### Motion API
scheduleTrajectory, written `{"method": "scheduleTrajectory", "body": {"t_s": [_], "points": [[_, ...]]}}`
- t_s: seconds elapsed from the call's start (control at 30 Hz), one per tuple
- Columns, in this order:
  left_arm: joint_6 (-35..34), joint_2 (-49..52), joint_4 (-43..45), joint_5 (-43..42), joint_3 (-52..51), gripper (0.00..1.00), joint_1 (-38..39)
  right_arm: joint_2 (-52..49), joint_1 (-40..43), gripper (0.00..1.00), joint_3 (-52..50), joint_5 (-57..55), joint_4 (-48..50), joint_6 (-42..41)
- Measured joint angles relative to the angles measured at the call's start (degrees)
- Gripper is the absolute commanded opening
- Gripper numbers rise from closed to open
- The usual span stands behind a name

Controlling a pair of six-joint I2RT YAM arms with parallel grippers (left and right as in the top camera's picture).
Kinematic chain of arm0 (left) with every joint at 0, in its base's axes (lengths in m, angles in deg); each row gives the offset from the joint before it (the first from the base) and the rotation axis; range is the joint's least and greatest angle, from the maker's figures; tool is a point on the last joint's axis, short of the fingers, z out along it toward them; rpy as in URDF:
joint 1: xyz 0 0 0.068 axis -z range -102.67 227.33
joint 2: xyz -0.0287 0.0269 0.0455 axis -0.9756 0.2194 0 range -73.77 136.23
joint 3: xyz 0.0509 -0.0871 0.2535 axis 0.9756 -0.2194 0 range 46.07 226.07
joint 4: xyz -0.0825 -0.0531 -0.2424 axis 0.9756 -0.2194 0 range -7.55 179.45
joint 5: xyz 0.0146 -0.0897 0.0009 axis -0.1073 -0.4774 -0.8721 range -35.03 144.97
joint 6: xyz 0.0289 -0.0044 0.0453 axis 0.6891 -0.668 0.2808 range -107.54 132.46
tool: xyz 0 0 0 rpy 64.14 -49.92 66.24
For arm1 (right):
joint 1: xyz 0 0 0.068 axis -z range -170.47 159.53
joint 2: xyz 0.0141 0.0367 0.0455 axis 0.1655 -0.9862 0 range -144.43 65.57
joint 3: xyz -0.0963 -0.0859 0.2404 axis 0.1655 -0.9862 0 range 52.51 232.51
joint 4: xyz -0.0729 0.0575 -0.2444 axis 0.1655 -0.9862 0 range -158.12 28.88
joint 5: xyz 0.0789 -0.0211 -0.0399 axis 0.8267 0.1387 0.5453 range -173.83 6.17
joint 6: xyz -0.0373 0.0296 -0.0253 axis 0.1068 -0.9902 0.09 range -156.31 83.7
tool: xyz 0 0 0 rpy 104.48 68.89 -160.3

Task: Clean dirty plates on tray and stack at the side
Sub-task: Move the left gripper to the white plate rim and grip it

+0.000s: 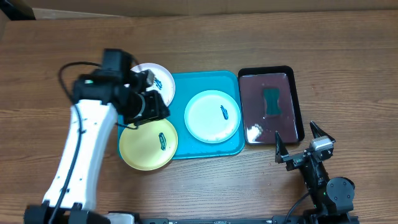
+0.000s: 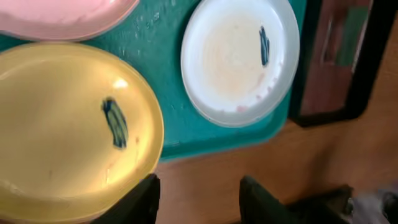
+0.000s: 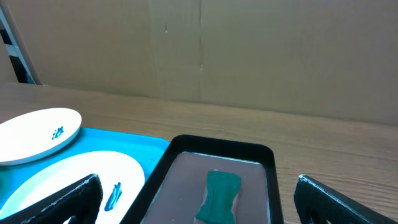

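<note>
The turquoise tray (image 1: pixel 205 81) lies mid-table. The pale mint-blue plate (image 1: pixel 212 116) sits inside it with a dark smear. The white plate (image 1: pixel 157 79) overlaps the tray's back left corner. The yellow-green plate (image 1: pixel 148 144) overlaps its front left edge. Both are smeared. My left gripper (image 1: pixel 158 107) hovers between the white and yellow-green plates. In the left wrist view it (image 2: pixel 199 199) is open and empty, with one finger by the yellow-green plate's (image 2: pixel 68 124) rim. My right gripper (image 1: pixel 298 146) is open and empty in front of the black tray.
A black tray (image 1: pixel 264 70) of dark liquid stands right of the turquoise tray, with a teal sponge (image 1: pixel 272 101) in it. The sponge (image 3: pixel 221 196) lies between my right fingers' line of sight. A cardboard wall (image 3: pixel 199 50) rises behind the table.
</note>
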Motion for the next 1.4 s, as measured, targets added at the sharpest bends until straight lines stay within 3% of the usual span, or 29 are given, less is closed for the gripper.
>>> {"method": "scheduleTrajectory", "body": {"t_s": [0.23, 0.33, 0.57, 0.73, 0.87, 1.4], "points": [[-4.3, 6.8, 10.5, 5.8, -3.4, 0.44, 5.6, 0.0, 0.0, 1.0, 0.0, 0.0, 0.0, 0.0], [-5.4, 11.3, 13.7, 7.6, -3.6, 0.35, 7.6, 0.0, 0.0, 1.0, 0.0, 0.0, 0.0, 0.0], [-6.8, 19.1, 20.8, 8.7, -3.6, 0.33, 10.9, 0.0, 0.0, 1.0, 0.0, 0.0, 0.0, 0.0], [-6.8, 20.9, 21.4, 8.8, -3.7, 0.33, 11.7, 0.0, 0.0, 1.0, 0.0, 0.0, 0.0, 0.0], [-6.8, 20.9, 21.4, 9.6, -3.7, 0.28, 11.7, 0.0, 0.0, 1.0, 0.0, 0.0, 0.0, 0.0], [-7.0, 21.0, 24.0, 11.1, -6.3, 0.27, 14.0, 0.0, 0.0, 1.0, 0.0, 0.0, 0.0, 0.0]]}}
